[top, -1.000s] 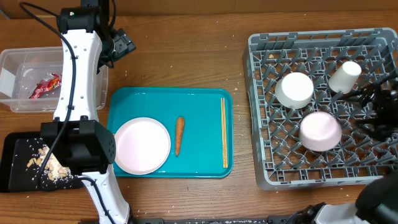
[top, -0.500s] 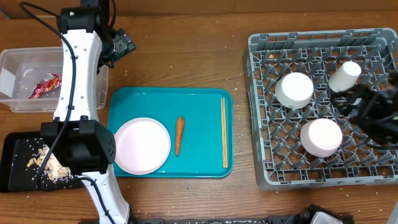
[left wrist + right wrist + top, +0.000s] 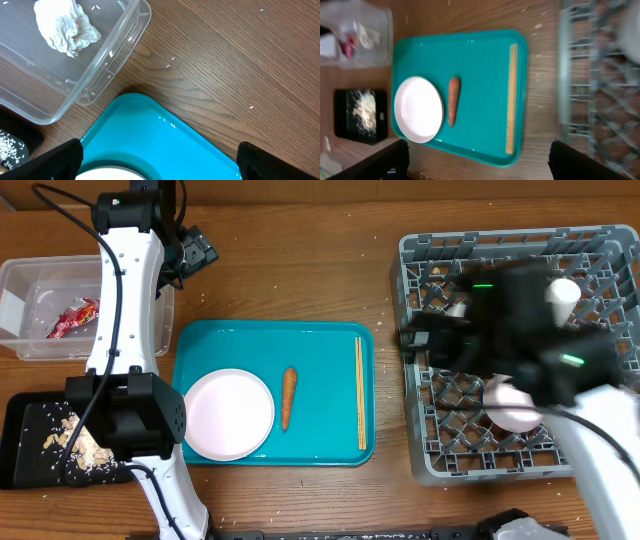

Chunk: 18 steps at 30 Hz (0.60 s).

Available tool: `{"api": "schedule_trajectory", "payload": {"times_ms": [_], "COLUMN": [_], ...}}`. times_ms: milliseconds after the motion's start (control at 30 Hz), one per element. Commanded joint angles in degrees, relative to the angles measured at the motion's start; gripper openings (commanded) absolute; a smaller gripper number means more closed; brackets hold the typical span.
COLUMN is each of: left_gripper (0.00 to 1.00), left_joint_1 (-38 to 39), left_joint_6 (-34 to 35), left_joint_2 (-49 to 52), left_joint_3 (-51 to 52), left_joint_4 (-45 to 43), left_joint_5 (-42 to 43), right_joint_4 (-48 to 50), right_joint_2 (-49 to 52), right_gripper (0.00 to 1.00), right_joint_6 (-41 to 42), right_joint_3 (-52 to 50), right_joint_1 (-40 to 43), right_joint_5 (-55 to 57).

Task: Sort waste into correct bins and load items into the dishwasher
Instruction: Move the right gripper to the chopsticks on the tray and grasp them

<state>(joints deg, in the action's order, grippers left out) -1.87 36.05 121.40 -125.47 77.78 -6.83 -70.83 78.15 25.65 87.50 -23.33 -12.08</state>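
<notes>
Left gripper (image 3: 160, 162): fingers set wide apart, nothing between them. It hangs over the table at the far left corner of the teal tray (image 3: 330, 345), beside the clear tub (image 3: 40, 352). Right gripper (image 3: 479, 152): fingers likewise spread and empty. Its arm shows as a dark blur over most of the grey dish rack (image 3: 500, 242). Clear tub contents: red wrapper (image 3: 73, 318) and crumpled white tissue (image 3: 65, 27). Black tray (image 3: 20, 470) (front left, partly under the left arm): loose rice and brownish scraps (image 3: 75, 442). Teal tray contents: flat white plate (image 3: 228, 413) at the left, orange carrot (image 3: 288, 397) near the plate but not touching it, chopsticks (image 3: 360, 392) along the right edge. Rack contents: small cup (image 3: 565, 292) toward the far side and a white bowl (image 3: 512, 416), partly hidden by the arm.
</notes>
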Motion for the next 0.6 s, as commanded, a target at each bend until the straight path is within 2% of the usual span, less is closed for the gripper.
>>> {"api": "schedule_trajectory", "payload": {"times_ms": [0, 133, 300, 567], "left_gripper": [1.00, 1.00, 1.00, 1.00], "left_joint_1": [0.4, 0.4, 0.4, 0.4], "left_joint_6": [0.6, 0.6, 0.6, 0.6], "left_joint_2": [-2.2, -2.2, -2.2, -2.2], "left_joint_3": [0.2, 0.2, 0.2, 0.2], "left_joint_4": [-0.1, -0.1, -0.1, -0.1], "left_joint_5": [0.0, 0.0, 0.0, 0.0], "right_joint_4": [4.0, 10.1, 14.4, 13.3], "right_joint_2": [8.0, 17.9, 28.5, 35.1], "right_gripper": [0.91, 0.91, 0.88, 0.88], "right_joint_6": [7.2, 9.1, 9.1, 8.9], "right_joint_3": [-1.1, -1.1, -1.1, -1.2], "right_joint_1": [-9.1, -15.4, -17.2, -17.2], "right_joint_5": [7.0, 8.2, 8.2, 13.6]}}
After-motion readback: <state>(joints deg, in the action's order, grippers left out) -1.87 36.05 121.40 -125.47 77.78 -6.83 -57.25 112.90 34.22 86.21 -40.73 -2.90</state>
